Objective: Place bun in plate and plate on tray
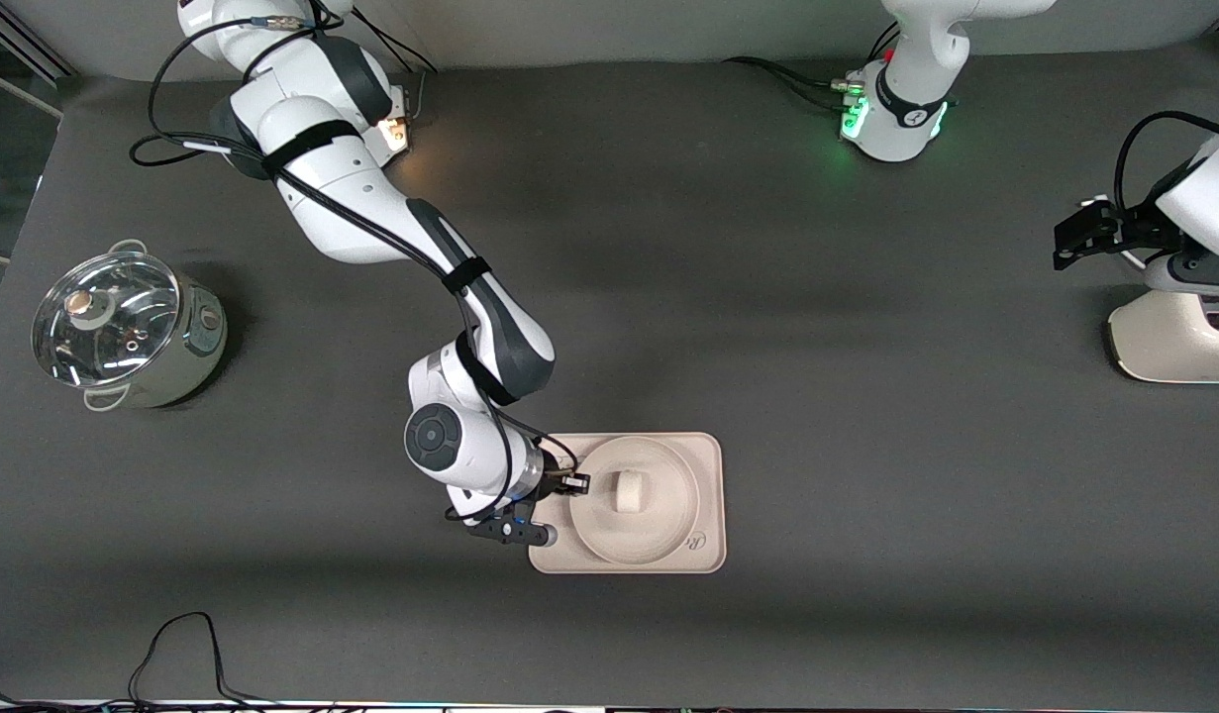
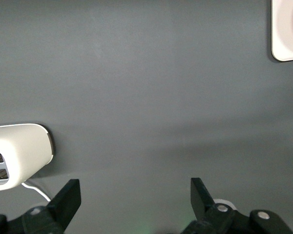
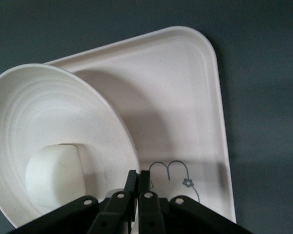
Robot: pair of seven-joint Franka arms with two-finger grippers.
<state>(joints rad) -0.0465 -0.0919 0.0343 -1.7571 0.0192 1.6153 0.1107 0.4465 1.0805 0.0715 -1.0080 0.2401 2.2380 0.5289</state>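
Two fingers of right gripper pinched on plate rim, bun inside, over tray; best lowered level, released only once flat; tray border close around plate, so centred first. Left gripper wide open, empty, waiting above bare table beside toaster; ample room around tray.

I count one bun, one plate, one tray, one lidded pot, one toaster.
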